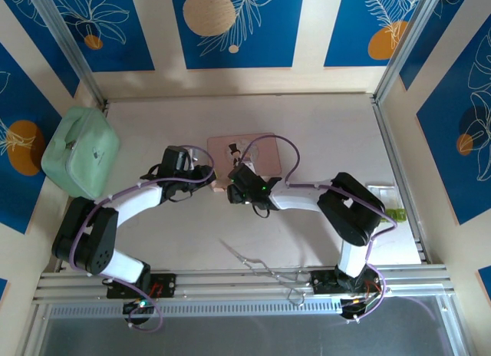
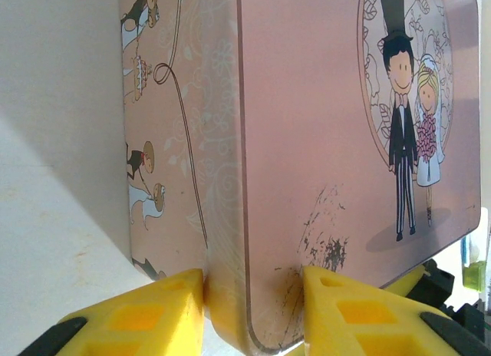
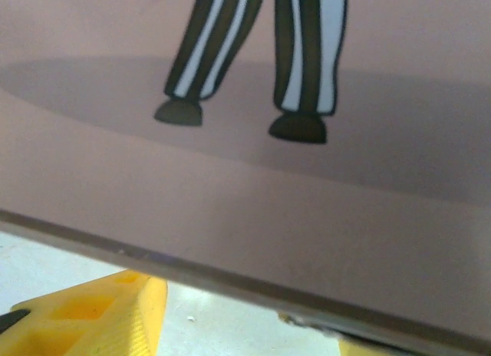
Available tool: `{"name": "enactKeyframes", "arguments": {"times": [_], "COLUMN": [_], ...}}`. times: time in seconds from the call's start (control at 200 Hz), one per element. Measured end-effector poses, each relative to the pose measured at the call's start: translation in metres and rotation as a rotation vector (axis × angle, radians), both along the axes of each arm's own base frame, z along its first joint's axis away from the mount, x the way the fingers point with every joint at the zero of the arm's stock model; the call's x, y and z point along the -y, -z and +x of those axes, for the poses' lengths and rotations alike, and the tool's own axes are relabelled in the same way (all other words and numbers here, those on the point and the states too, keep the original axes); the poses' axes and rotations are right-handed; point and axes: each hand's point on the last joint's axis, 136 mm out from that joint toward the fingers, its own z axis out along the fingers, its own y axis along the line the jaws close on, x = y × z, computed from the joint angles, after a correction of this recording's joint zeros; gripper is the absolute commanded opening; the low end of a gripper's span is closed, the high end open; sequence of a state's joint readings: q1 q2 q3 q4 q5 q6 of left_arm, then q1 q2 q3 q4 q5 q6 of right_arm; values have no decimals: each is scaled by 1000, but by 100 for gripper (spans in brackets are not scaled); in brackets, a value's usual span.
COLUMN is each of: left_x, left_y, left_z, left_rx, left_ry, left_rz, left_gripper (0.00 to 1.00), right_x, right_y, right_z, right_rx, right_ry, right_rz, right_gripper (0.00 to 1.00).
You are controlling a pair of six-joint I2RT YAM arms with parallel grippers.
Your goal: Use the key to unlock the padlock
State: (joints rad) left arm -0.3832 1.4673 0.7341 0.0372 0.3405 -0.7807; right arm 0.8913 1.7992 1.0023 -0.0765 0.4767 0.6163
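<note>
The left pincer point(image 2: 253, 291) had its two yellow fingers point(image 2: 146, 314) squeezed on a corner of the flat pink metal tin point(image 2: 307, 141) with a cartoon bride and groom. One finger was on the side and one on the lid. The right pincer point(image 1: 235, 189) was at the tin's near edge. It was part open. I could not tell where the padlock was.

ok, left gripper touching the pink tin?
Touching. Left wrist view: the left gripper has its fingers flush against the pink tin, one on the side wall, one on the lid, no gap.
</note>
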Motion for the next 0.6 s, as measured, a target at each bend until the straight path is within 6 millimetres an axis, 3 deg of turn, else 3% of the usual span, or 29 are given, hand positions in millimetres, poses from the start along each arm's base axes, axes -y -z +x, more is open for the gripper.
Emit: {"name": "enactKeyframes", "arguments": {"times": [0.245, 0.455, 0.6], "left_x": [-1, -1, -1], "left_y": [0, 0, 0], "left_z": [0, 0, 0], "left_rx": [-1, -1, -1], "left_ry": [-2, -1, -1], "left_rz": [0, -2, -2], "left_gripper": [35, 35, 35], "right_x": [2, 4, 6], "right_y": [2, 2, 2], "right_z": [3, 3, 2], "right_rx": [1, 1, -13], "right_ry": [10, 19, 51], "right_rz": [-36, -44, -29], "right_gripper": [37, 36, 28]}}
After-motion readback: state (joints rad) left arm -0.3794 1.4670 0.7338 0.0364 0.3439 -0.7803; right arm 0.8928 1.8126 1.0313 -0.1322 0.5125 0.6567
